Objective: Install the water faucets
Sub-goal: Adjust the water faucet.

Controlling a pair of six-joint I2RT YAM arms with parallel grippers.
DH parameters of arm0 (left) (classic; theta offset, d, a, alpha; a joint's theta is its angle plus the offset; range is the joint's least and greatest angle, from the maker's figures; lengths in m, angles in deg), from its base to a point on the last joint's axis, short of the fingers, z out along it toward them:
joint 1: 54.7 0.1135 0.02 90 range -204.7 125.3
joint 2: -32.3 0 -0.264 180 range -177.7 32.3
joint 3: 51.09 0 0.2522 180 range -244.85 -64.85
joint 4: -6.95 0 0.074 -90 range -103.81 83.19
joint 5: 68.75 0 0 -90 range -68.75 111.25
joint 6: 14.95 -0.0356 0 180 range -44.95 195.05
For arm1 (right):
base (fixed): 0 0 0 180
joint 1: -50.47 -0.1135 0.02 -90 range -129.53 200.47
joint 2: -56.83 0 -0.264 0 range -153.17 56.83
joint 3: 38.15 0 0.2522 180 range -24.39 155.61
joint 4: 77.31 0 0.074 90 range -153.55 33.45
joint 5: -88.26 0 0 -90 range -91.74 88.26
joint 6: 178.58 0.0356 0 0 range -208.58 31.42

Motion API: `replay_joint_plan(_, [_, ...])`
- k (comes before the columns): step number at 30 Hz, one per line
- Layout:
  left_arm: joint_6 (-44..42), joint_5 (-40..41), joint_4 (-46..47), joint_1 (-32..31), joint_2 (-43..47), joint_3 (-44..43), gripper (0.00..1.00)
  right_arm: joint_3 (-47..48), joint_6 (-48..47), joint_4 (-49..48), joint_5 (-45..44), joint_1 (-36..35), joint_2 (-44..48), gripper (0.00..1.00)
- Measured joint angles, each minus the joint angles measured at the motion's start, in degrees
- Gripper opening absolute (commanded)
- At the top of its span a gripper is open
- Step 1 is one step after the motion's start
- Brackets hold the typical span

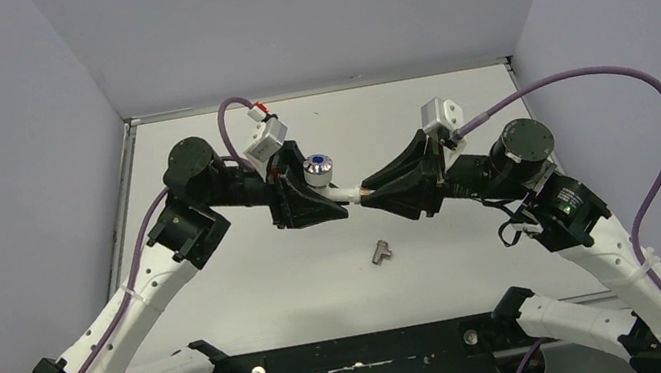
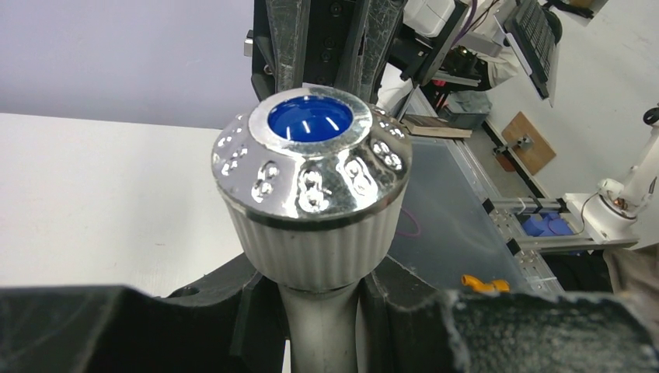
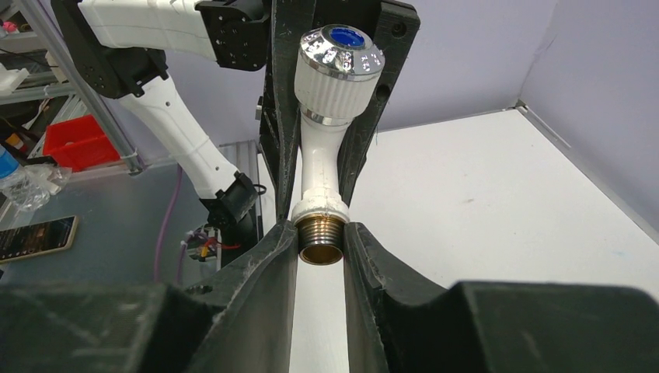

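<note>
The water faucet is a white tap body with a round chrome knob bearing a blue dot, held in the air over the table's middle. My left gripper is shut on its white stem just under the knob, with a finger on each side of the stem. My right gripper is shut on the faucet's brass threaded end, which sits between its fingertips. The white body rises from there to the knob. A small grey metal fitting lies loose on the table below the grippers.
The white table is walled by grey panels at the back and both sides. Purple cables loop off each arm. A black base bar runs along the near edge.
</note>
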Motion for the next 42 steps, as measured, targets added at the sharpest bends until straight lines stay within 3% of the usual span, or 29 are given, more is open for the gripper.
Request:
replay_joint_plan(4, [-0.3,0.0,-0.2,0.0,0.3,0.0,0.00,0.3,0.1,-0.3,0.7,0.0,-0.4,0.12])
replay_joint_plan(6, [-0.9,0.2,-0.8,0.1,0.5,0.0,0.00,0.3,0.1,-0.3,0.8,0.0,-0.6,0.21])
replay_joint_plan(9, [-2.8,1.6,-3.1,0.2,1.0,0.0,0.00,0.2,0.0,0.2,0.3,0.0,-0.7,0.44])
replay_joint_plan(12, [-6.1,5.1,-7.4,0.4,1.2,-0.9,0.00,-1.1,0.4,0.2,-1.4,0.0,0.3,0.55])
replay_joint_plan(18, [-9.2,10.8,-12.3,8.2,2.8,-0.8,0.00,-4.3,1.5,4.3,-9.7,-0.1,3.8,0.61])
replay_joint_plan(24, [-9.5,16.4,-13.0,17.8,7.8,2.7,0.00,-8.7,8.2,8.3,-30.0,-0.1,9.9,0.61])
replay_joint_plan(28, [-9.5,18.4,-13.2,18.9,9.6,4.4,0.00,-13.0,15.0,11.8,-42.6,-0.1,8.3,0.61])
replay_joint_plan(35, [-10.2,23.0,-15.8,19.5,9.8,6.9,0.00,-24.0,30.4,14.8,-52.7,-1.3,-0.2,0.72])
replay_joint_plan(42, [-11.3,29.4,-16.7,20.3,10.1,10.2,0.00,-28.0,48.5,16.7,-65.2,-12.2,-7.9,0.79])
